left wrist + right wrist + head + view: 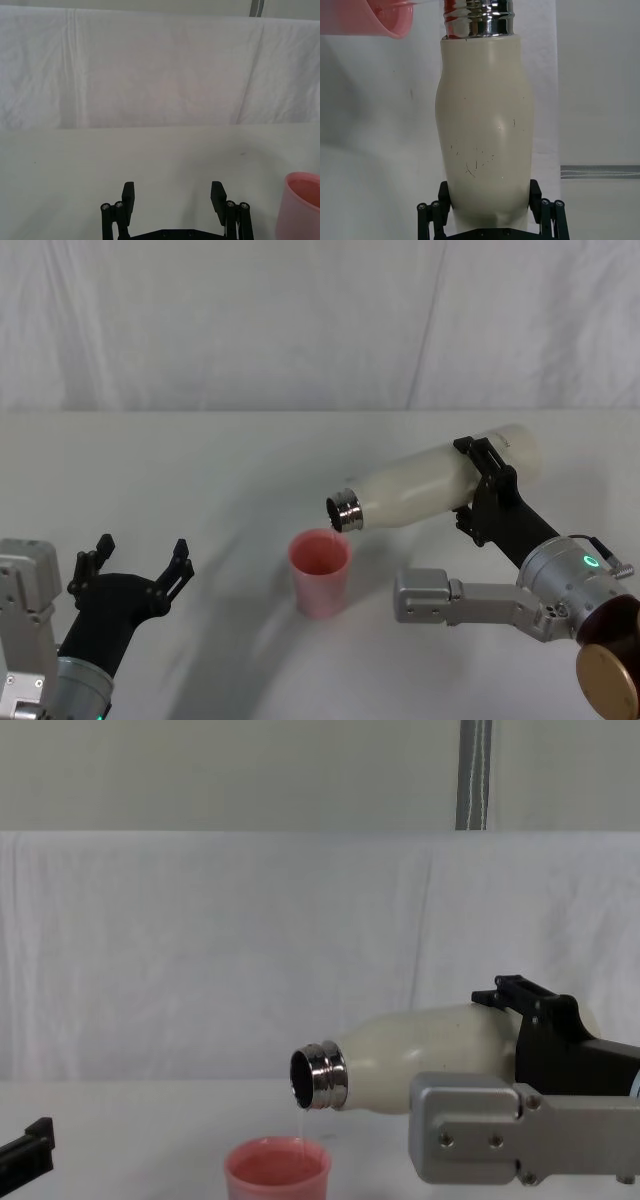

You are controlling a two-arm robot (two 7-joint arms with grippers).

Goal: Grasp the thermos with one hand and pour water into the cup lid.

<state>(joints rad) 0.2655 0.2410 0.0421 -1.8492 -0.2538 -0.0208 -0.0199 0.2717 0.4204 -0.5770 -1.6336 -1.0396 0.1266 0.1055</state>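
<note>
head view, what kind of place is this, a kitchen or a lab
Likely a robot test bench, not a kitchen: a bare white table backed by a draped white cloth, holding just a thermos and pink cup lid.

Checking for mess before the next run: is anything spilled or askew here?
Nothing stands out. The right gripper holds the thermos tipped on purpose, and a thin stream falls from its neck into the upright cup lid. No puddle shows on the table.
</note>
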